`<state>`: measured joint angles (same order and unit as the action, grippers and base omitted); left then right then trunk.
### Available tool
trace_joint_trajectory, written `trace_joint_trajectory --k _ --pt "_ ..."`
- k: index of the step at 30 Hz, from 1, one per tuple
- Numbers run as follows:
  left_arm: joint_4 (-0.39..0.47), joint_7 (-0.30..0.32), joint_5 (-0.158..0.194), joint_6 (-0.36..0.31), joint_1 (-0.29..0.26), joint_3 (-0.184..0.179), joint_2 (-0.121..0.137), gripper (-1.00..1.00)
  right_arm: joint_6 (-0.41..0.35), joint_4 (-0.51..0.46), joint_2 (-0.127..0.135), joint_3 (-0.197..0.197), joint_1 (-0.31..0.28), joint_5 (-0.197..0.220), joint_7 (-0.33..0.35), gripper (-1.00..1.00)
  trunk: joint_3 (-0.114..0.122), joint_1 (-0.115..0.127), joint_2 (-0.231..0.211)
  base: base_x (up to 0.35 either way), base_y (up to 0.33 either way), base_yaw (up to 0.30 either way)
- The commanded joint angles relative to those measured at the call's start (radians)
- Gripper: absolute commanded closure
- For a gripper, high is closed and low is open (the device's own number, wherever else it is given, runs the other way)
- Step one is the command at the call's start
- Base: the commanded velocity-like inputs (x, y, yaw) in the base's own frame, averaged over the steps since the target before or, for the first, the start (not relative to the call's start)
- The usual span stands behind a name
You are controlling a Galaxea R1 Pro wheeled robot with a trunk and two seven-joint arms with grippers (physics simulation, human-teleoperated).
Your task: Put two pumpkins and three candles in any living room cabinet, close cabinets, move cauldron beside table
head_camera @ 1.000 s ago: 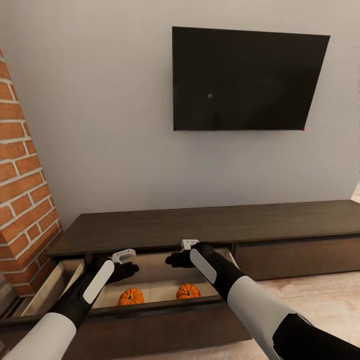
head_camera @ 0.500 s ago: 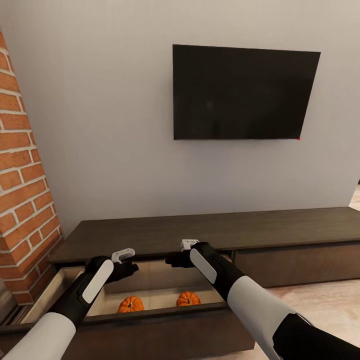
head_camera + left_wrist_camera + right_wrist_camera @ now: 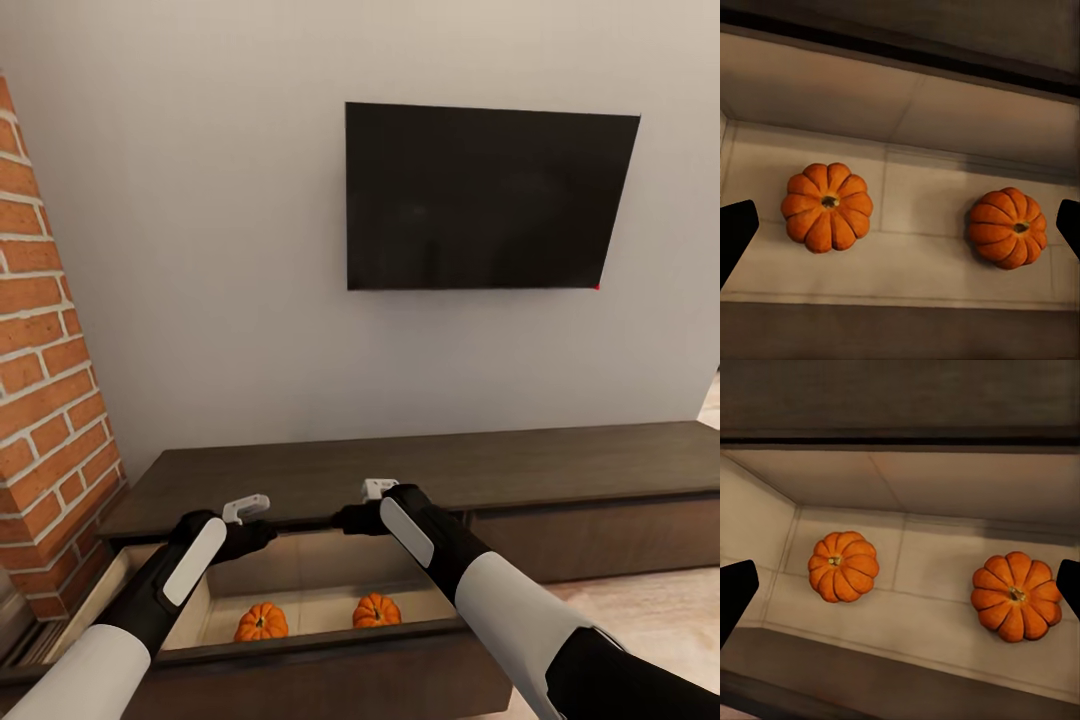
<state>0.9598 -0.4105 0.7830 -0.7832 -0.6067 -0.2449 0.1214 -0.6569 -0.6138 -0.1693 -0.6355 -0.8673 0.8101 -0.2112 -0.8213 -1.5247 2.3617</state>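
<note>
Cabinet (image 3: pixel 420 470), lower centre: drawer pulled open, both pumpkins (image 3: pixel 262 621) (image 3: pixel 376 610) laid side by side inside for storage. Left gripper (image 3: pixel 262 535) and right gripper (image 3: pixel 343 519) held above, fingers spread wide, empty.

A black TV (image 3: pixel 490 198) is hanging on the plain grey wall (image 3: pixel 200 250). A red brick column (image 3: pixel 45 400) is standing at the left. Pale wood floor (image 3: pixel 640 600) is showing at the lower right.
</note>
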Motion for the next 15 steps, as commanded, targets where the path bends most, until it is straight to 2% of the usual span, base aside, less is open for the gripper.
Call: trace_joint_trajectory --k 1,6,12,15 --pt "0.002 -0.01 0.011 -0.001 -0.001 -0.004 0.001 -1.0 -0.001 -0.001 0.001 -0.004 -0.001 0.011 -0.01 -1.0 0.002 0.004 -0.007 -0.017 0.0 0.0" --pt "0.002 -0.01 0.012 -0.001 -0.001 -0.004 0.0 -1.0 -0.001 -0.001 0.001 -0.004 -0.001 0.011 -0.009 -1.0 0.018 0.023 -0.042 -0.117 0.0 0.0" --pt "0.005 -0.01 0.012 -0.001 -0.001 -0.004 -0.001 -1.0 -0.001 -0.001 0.001 -0.004 -0.001 0.011 -0.008 -1.0 0.037 0.046 -0.084 -0.253 0.0 0.0" --pt "0.017 -0.01 0.012 -0.001 -0.001 -0.004 -0.002 -1.0 0.001 -0.001 0.001 -0.004 -0.001 0.011 -0.008 -1.0 0.046 0.058 -0.105 -0.114 0.0 0.0"
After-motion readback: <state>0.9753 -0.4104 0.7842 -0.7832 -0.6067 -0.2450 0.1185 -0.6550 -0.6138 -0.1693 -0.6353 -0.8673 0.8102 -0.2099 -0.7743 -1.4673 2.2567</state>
